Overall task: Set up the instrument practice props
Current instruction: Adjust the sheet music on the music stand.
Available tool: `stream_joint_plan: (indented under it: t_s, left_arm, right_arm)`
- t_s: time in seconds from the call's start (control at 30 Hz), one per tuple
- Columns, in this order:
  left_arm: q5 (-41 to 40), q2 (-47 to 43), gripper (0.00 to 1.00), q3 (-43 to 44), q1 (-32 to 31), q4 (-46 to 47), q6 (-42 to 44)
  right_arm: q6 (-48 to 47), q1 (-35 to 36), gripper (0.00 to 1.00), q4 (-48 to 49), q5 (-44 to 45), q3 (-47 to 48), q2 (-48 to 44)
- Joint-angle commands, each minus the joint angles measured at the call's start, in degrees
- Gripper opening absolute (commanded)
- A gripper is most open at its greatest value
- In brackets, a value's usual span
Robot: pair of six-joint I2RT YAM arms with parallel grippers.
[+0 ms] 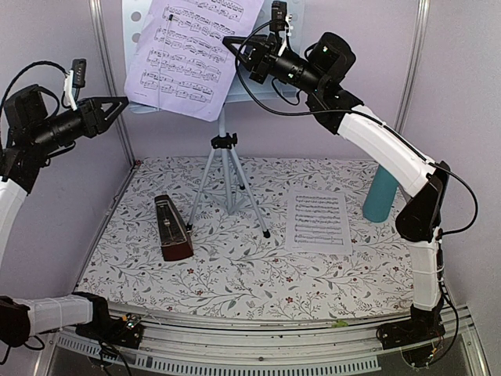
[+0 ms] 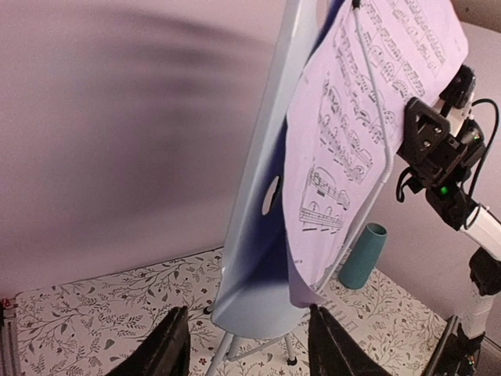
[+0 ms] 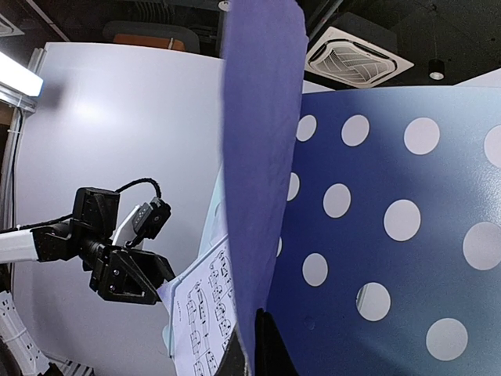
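The pale-blue music stand (image 1: pixel 225 168) stands upright, far centre, a lilac page (image 1: pixel 192 55) tilted on it. A second page (image 1: pixel 318 222) lies flat on the right. The red-brown metronome (image 1: pixel 172 229) stands left.

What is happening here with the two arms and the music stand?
The right gripper has its jaws shut on the right edge of the lilac sheet-music page that rests on the pale-blue perforated music stand with silver tripod legs. The left gripper hovers with open jaws beside the stand's lower left corner, holding nothing. The dark red-brown pyramid metronome and a white sheet-music page are on the flower-patterned table.
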Motion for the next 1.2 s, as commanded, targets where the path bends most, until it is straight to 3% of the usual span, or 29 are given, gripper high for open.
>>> stream_joint_plan:
  t_s: [0.0, 0.3, 0.8, 0.93, 1.07, 1.17]
  left_arm:
    - [5.62, 0.20, 0.52, -0.52, 0.74, 3.62, -1.01]
    - [7.51, 1.39, 0.48, 1.30, 0.74, 5.00, -1.65]
    - [12.28, 1.32, 0.49, 1.98, 0.75, 6.33, -4.05]
    - [10.39, 2.48, 0.49, 3.20, 0.74, 5.93, -4.20]
    - [8.91, 4.36, 0.43, 4.89, 0.78, 5.87, -4.44]
    - [8.51, 5.41, 0.34, 5.70, 0.74, 5.80, -4.45]
  right_arm:
    - [0.03, 0.41, 0.00, 0.48, -0.30, -0.51, -0.99]
    - [0.23, 0.43, 0.00, 0.57, -0.29, -0.62, -1.10]
    - [0.59, 0.43, 0.00, 1.14, -0.18, -0.61, -0.88]
    - [0.64, 0.43, 0.00, 1.27, -0.29, -0.62, -0.88]
    - [0.77, 0.42, 0.00, 1.36, -0.55, -0.60, -0.79]
    - [0.94, 0.37, 0.00, 1.27, -0.72, -0.62, -0.83]
